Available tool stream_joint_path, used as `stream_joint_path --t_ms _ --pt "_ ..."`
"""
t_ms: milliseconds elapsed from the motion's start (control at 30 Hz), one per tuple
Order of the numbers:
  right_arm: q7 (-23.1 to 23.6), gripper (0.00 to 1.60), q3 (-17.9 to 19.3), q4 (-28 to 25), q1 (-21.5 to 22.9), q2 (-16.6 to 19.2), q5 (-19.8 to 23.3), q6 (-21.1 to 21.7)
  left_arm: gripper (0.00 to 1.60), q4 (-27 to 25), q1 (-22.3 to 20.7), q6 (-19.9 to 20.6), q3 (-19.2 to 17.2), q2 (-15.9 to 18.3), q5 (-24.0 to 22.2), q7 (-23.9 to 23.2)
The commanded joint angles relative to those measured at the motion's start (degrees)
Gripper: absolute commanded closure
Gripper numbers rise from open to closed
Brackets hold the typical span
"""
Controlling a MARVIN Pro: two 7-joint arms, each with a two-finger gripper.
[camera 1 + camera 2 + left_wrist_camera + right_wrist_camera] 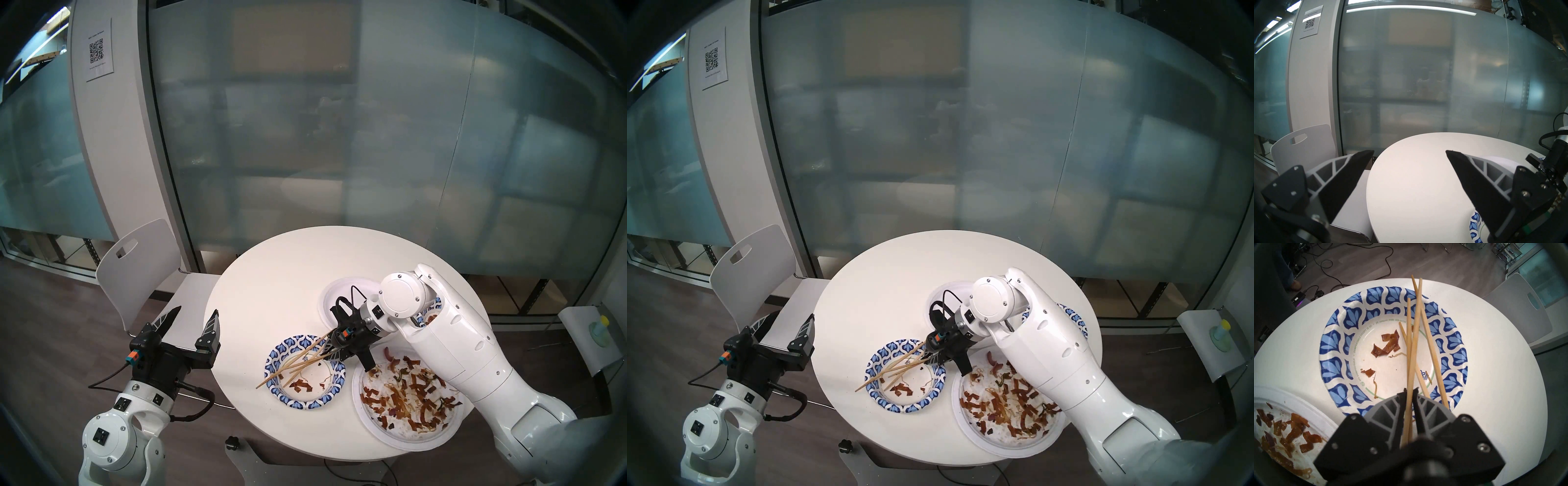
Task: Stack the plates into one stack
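Off the table's (288, 271) left edge, hovering with left gripper (195, 320) spread wide and empty. Toward the middle, resting flat: near blue-patterned plate (305, 370), chopsticks (298, 359) lying across it. Just right, right gripper (1411, 392) bracketing two chopsticks, jaws parted slightly; grip or release unclear. Advising: clearing every stick off the plate before lifting. Farther right, sitting apart: far white plate (334, 298), soiled white plate (407, 407), second patterned plate (1075, 315) behind the arm.

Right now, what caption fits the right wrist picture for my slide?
Right gripper with chopsticks between its fingers, above a blue-patterned plate holding food scraps.
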Motion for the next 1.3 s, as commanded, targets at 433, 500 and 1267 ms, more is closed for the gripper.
stream_joint_path --t_ms 433,500,1267 --pt "0.85 1.6 -0.38 -3.77 1.15 -1.23 0.95 -1.48 0.0 -1.17 0.01 -0.12 0.06 0.14 0.12 -0.13" --pt "0.85 1.6 -0.83 -4.11 1.34 -1.76 0.97 -1.42 0.0 -1.17 0.0 -0.12 0.06 0.14 0.12 -0.13" --pt "0.85 1.15 -5.01 -4.07 0.94 -2.85 1.35 -0.23 0.0 -1.22 0.03 -0.09 0.06 0.14 0.14 -0.12"
